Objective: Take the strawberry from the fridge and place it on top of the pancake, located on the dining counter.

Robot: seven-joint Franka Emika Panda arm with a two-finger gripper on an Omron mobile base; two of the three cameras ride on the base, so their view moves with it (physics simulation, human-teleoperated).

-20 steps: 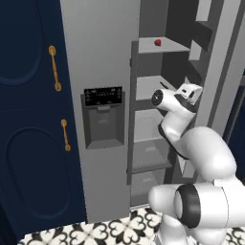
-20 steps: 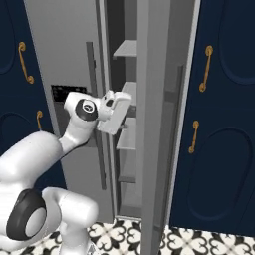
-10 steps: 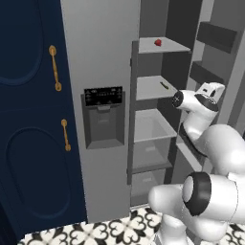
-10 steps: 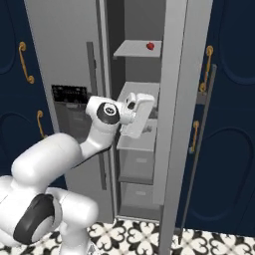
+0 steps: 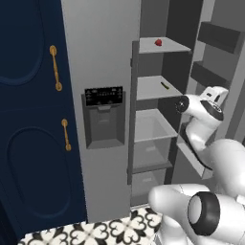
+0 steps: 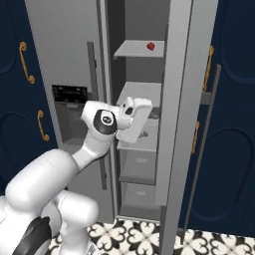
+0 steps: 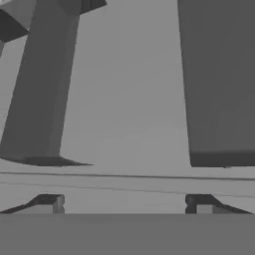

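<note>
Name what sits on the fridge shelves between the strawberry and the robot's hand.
In the left base view, one shelf below the strawberry lies a thin dark stick-like item, above the hand.

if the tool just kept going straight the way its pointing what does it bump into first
Most likely a plain grey inner surface of the fridge. The open tool faces flat grey panels in the hand view, nothing else ahead. The strawberry sits on a higher shelf, off that line. Depth is hard to judge.

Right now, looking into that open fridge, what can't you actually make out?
- Small dark stick-like item on the second shelf, left base view: too small to identify.
- Claw, hand view: just its two tips rise at the bottom edge.
- Fridge drawers' contents, right base view: hidden behind drawer fronts and the arm.
- Strawberry: too small for any surface detail.
</note>
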